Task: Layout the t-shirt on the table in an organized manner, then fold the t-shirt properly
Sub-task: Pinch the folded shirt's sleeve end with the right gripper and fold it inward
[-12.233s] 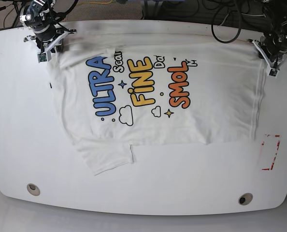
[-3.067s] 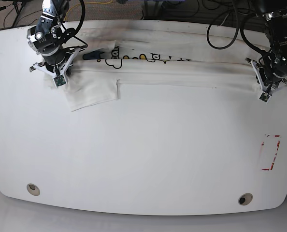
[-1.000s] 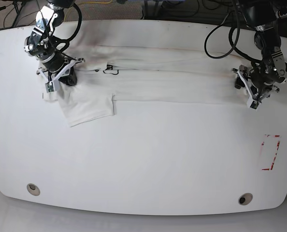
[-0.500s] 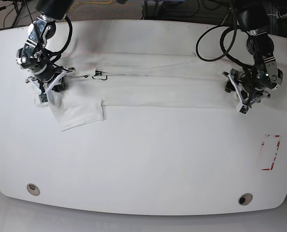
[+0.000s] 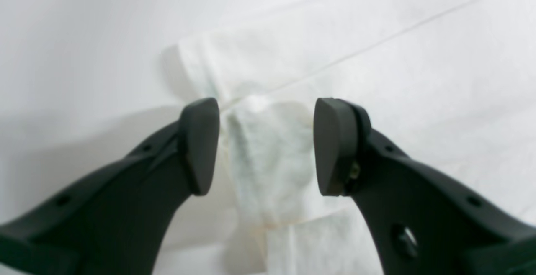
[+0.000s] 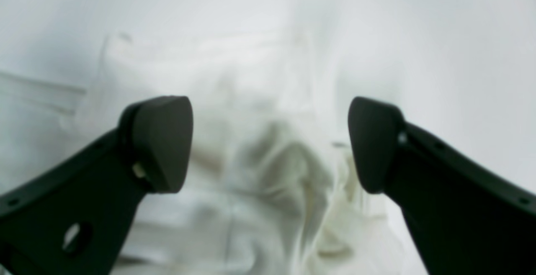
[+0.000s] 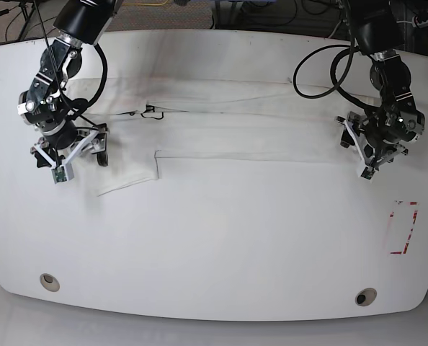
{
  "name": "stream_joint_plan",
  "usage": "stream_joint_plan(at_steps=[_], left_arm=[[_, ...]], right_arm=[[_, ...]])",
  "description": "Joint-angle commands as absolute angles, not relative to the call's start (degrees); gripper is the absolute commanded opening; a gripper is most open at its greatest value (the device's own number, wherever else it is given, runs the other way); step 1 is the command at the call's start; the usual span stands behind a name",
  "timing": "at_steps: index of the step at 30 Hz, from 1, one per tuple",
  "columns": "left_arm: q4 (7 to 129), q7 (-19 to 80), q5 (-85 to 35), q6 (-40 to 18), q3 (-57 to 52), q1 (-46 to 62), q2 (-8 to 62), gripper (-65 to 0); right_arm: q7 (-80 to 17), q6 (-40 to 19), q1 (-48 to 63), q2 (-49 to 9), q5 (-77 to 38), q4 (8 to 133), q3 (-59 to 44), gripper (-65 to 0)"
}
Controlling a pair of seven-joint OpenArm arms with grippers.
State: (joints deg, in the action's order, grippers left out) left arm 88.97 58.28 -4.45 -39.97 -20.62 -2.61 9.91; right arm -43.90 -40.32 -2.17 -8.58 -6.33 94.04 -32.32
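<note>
The left gripper (image 5: 266,146) stands with jaws apart, a bunched corner of the t-shirt (image 5: 268,170) between them untouched; the right gripper (image 6: 270,143) gapes wide over crumpled cloth; both arms reach down at the shirt's ends; the t-shirt lies folded in a long band across the far part of the table (image 7: 221,245).

T-shirt (image 7: 228,133): soft white cloth, creased. Table (image 7: 221,245): glossy smooth white. Tool pads (image 5: 201,145): matt black.

Parted pincer (image 5: 266,145) astride t-shirt (image 5: 377,78) fold
</note>
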Motion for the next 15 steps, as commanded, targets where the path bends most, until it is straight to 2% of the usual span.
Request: stream_joint_plan(at_steps=[1,9,15], left_arm=[[91.9,57.5,-5.1,-40.0,-20.8,-4.6,10.6,-31.7],[96.4,59.7,-5.0,-40.0,-20.7,-7.3,8.5,-31.8],[99.5,59.7,-4.8,-40.0,-20.6,-7.3,8.3,-31.8]], right_arm=[[-42.9,-40.0,-5.3,-9.6,-6.9,91.5,-32.5,-9.5],[-42.2,-40.0,-13.8,-11.8,-6.8,75.3,-32.0,-9.5],[-36.4,-40.0,-15.3,-13.1,-6.8,67.9,-28.1,-9.5]])
